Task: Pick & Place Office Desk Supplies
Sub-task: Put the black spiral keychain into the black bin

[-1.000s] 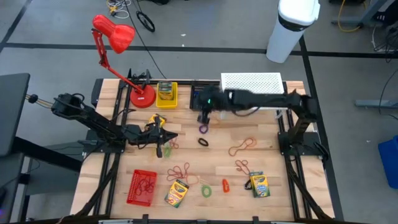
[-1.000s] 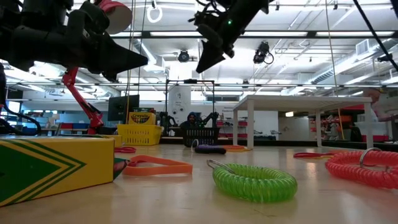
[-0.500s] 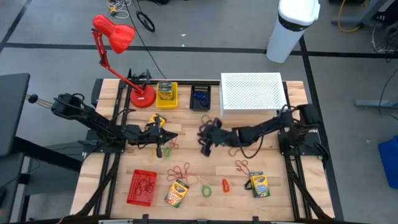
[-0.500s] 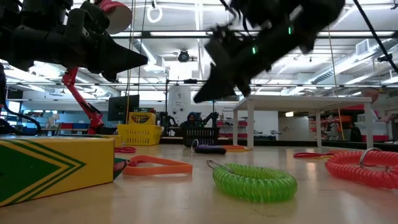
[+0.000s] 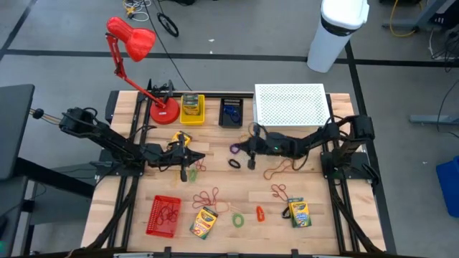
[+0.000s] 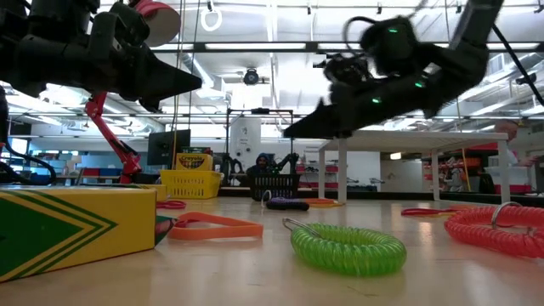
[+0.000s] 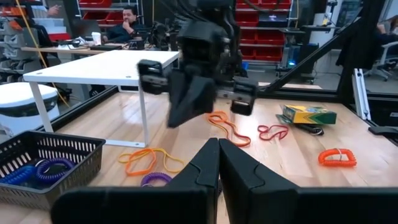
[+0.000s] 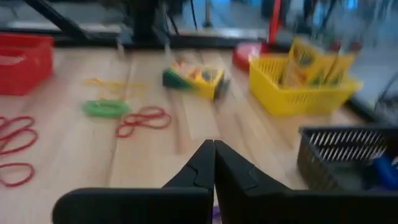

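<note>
We read the right gripper (image 5: 250, 152) as empty, fingers pressed together, hanging above mid-table just right of the purple coil loop (image 5: 234, 148) and the dark loop (image 5: 234, 163). The left gripper (image 5: 188, 159) waits over the left half of the table, fingers also together, with a crayon box (image 5: 178, 140) just on its far side.

Supplies lie scattered. Crayon boxes sit near the front edge (image 5: 204, 221) and at front right (image 5: 297, 211). Red-orange rubber bands (image 5: 279, 168) lie right of the right gripper, and more (image 5: 209, 198) lie toward the front. The green coil loop (image 5: 237, 219) and an orange-red coil loop rest between the two front boxes. The yellow basket (image 5: 192, 110), black basket (image 5: 231, 113) and red basket (image 5: 164, 215) already hold items.

Handling, our judgement:
- Coil loops: light, springy. Pinch across one side of the ring, fingers opened first.
- Bands: limp, flat on the wood. Scrape under a crossing strand.
- Boxes: stiff card, light. Grip across the narrow width.
</note>
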`<act>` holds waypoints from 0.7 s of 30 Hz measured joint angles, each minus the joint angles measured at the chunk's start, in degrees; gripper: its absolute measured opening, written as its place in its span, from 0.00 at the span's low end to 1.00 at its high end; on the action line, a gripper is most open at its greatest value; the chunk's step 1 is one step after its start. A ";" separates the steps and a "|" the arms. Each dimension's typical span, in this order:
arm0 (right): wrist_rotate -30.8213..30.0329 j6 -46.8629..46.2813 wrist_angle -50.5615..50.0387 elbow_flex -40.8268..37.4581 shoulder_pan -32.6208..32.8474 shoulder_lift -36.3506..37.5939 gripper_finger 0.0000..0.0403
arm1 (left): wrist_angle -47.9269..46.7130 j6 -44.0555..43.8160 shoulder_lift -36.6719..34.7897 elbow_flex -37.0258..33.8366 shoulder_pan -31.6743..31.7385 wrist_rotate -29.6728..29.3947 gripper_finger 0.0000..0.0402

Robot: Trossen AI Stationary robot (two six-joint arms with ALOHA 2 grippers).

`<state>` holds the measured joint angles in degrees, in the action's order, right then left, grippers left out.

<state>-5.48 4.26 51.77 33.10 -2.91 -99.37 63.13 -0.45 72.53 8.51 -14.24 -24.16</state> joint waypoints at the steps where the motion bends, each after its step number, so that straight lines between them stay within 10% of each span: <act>1: 0.00 0.78 3.99 -1.99 0.33 -0.06 0.01 | 0.00 0.00 0.00 0.00 0.00 -0.02 0.03; 8: -2.24 9.57 11.17 -6.81 -1.08 2.89 0.01 | 0.02 -0.01 0.00 0.00 0.00 0.19 0.03; 12: -0.23 -3.40 -4.50 -2.75 -0.30 5.31 0.01 | 0.02 0.00 0.00 0.00 0.00 0.20 0.03; 21: -16.82 -17.72 -38.30 10.42 11.89 1.32 0.14 | 0.18 -0.02 0.00 -0.01 0.01 0.20 0.03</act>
<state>-22.30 -13.46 13.47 43.52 8.98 -98.05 63.31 -0.47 72.53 8.50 -14.23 -23.97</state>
